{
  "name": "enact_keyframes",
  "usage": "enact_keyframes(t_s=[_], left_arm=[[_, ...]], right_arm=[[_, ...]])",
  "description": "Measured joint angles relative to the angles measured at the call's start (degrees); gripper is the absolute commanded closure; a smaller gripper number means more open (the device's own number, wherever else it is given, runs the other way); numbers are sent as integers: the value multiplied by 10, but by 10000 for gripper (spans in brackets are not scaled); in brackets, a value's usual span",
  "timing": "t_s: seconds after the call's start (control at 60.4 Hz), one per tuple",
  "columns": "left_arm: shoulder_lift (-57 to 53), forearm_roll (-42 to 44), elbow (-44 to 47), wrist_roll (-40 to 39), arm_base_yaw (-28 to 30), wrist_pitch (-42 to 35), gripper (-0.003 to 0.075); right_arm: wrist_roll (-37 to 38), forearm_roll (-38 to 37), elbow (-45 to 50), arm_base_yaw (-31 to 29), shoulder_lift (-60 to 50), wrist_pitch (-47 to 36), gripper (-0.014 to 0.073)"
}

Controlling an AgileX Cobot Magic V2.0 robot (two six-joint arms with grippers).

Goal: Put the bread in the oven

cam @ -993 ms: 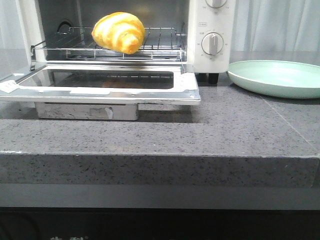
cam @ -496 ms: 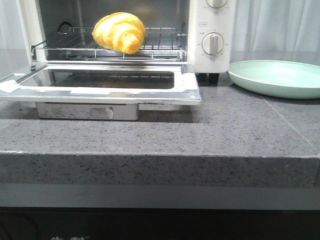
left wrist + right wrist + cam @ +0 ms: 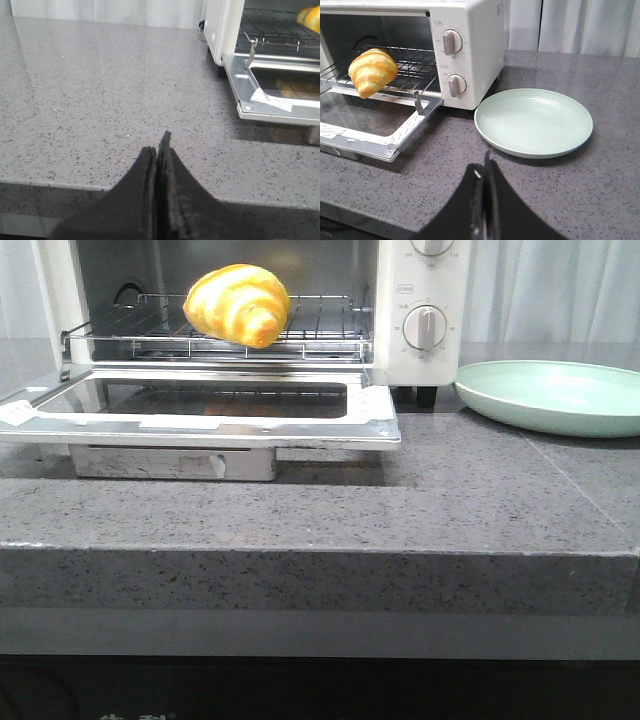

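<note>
- While the bread [image 3: 238,304] rests on the wire rack [image 3: 320,318] inside the oven [image 3: 420,300], neither arm touches it; the placing step appears complete.
- The bread sits at the front edge of the rack, about midway between the two sides of the oven. Judged from the front view, it slightly overhangs the rack's front bar, so it may catch the door on closing.
- The oven door [image 3: 200,410] hangs fully open and level in front of the oven cavity, giving clear access to the rack. Closing it is a likely remaining action, though the task sentence does not demand it.
- The left pincer [image 3: 159,150] has its fingers pressed together and holds nothing. It hangs over the desk [image 3: 480,500], well apart from the oven on the side away from the knobs, out of the door's swing.
- The right pincer [image 3: 485,172] is likewise closed on nothing. It hangs over the desk on the knob side of the oven, near the plate [image 3: 534,122].
- The plate is pale green and bare, and stands just beside the oven on the knob side; it probably served as the pickup point.
</note>
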Motion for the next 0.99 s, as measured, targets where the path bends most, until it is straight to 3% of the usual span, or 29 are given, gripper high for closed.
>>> enact_keyframes(t_s=[0.794, 0.993], left_arm=[[0, 0, 0, 0, 0, -1, 741], [0, 0, 0, 0, 0, -1, 741]], right_arm=[[-2, -7, 3, 0, 0, -4, 655], [-73, 3, 59, -28, -12, -67, 655]])
